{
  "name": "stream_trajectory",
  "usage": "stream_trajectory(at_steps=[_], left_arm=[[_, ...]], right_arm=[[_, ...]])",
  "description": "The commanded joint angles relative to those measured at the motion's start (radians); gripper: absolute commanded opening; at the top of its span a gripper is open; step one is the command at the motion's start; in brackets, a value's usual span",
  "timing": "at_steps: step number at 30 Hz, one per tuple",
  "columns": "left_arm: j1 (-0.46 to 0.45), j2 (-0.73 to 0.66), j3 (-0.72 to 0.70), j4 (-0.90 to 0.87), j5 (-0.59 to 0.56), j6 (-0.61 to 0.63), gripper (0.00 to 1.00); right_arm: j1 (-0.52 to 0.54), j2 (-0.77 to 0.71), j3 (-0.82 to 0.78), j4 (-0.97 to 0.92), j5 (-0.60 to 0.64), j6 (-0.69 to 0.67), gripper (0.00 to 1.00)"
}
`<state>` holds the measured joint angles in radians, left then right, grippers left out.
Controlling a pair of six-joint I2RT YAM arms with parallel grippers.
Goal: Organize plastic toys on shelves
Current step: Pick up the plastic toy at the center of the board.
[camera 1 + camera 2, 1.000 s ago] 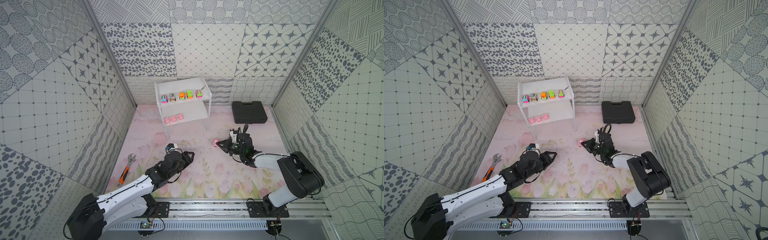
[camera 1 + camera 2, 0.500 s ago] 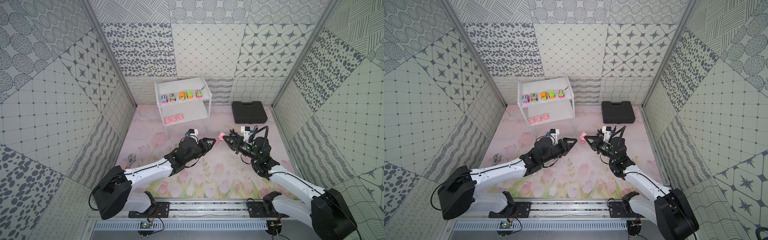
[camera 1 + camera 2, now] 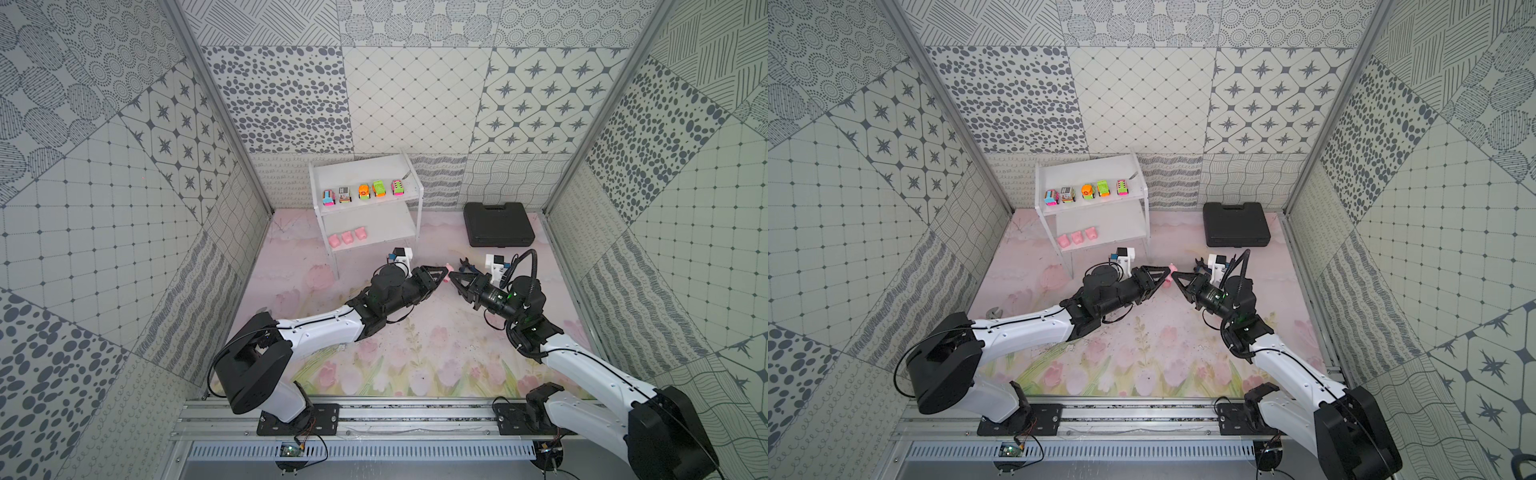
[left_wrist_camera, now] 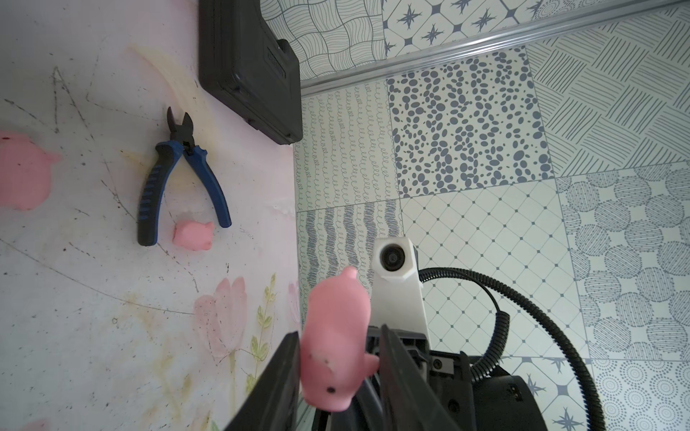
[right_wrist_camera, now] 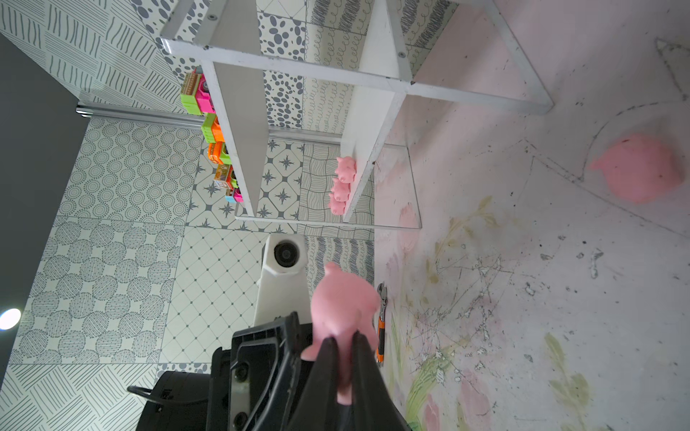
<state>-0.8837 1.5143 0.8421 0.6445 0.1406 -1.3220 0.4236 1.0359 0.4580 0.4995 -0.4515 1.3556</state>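
A pink pig (image 3: 447,277) (image 3: 1169,272) hangs above the mat's middle, between both grippers meeting tip to tip. My right gripper (image 5: 343,337) (image 3: 454,276) is shut on the thin hind end of this pig (image 5: 343,298). My left gripper (image 4: 338,336) (image 3: 442,274) has its jaws closing around the sides of the same pig (image 4: 336,317). The white shelves (image 3: 361,174) (image 3: 1088,170) stand at the back. Several toy cars (image 3: 364,192) line the top board. Three pigs (image 3: 347,237) (image 5: 341,183) sit on the lower board. Two loose pigs (image 4: 193,234) (image 4: 20,169) lie on the mat.
A black case (image 3: 498,224) (image 4: 250,67) lies at the back right. Blue-handled pliers (image 4: 179,175) lie on the mat beside a loose pig, under my right arm. An orange-handled wrench (image 5: 381,324) (image 3: 992,311) lies at the left, mostly behind my left arm. Patterned walls close three sides.
Both arms rose from the mat and met in the middle. The right gripper carried the pig up. The left jaws narrowed onto it.
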Motion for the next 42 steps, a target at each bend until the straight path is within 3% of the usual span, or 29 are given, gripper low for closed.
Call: stream_trajectory(at_steps=[1,8,15,19,23,26,29,32,33,36,37,39,42], left_arm=[[-0.015,0.012,0.014,0.11,0.042,-0.019,0.34],[-0.014,0.013,0.004,0.113,0.046,-0.025,0.23],[-0.013,0.0,-0.001,0.099,0.049,0.014,0.01],[-0.001,-0.042,-0.004,0.021,0.067,0.089,0.0],[0.054,-0.142,-0.024,-0.184,0.122,0.239,0.0],[0.12,-0.217,-0.014,-0.42,0.258,0.437,0.0],[0.149,-0.29,0.062,-0.792,0.331,0.806,0.0],[0.149,-0.353,0.135,-1.115,0.353,1.218,0.0],[0.149,-0.37,0.155,-1.213,0.368,1.349,0.0],[0.149,-0.395,0.222,-1.424,0.395,1.655,0.0],[0.148,-0.394,0.245,-1.478,0.404,1.727,0.0],[0.149,-0.385,0.287,-1.57,0.418,1.823,0.0],[0.148,-0.36,0.34,-1.664,0.432,1.892,0.0]], right_arm=[[0.005,-0.017,-0.009,0.028,-0.009,0.013,0.13],[0.006,-0.011,-0.009,0.027,-0.009,0.012,0.14],[0.006,-0.008,0.003,0.005,-0.017,-0.019,0.2],[0.003,-0.014,0.011,-0.018,-0.023,-0.049,0.26],[-0.03,-0.052,0.033,-0.113,-0.049,-0.157,0.38],[-0.07,-0.111,0.077,-0.261,-0.101,-0.409,0.46],[-0.067,-0.143,0.173,-0.387,-0.19,-0.762,0.47],[-0.059,-0.127,0.174,-0.323,-0.309,-0.993,0.48],[-0.043,-0.122,0.167,-0.289,-0.354,-1.08,0.55],[0.08,-0.149,0.152,-0.313,-0.388,-1.447,0.89],[0.132,-0.166,0.141,-0.322,-0.357,-1.558,0.99],[0.185,-0.169,0.135,-0.316,-0.342,-1.669,0.99],[0.203,-0.138,0.156,-0.338,-0.38,-1.711,0.99]])
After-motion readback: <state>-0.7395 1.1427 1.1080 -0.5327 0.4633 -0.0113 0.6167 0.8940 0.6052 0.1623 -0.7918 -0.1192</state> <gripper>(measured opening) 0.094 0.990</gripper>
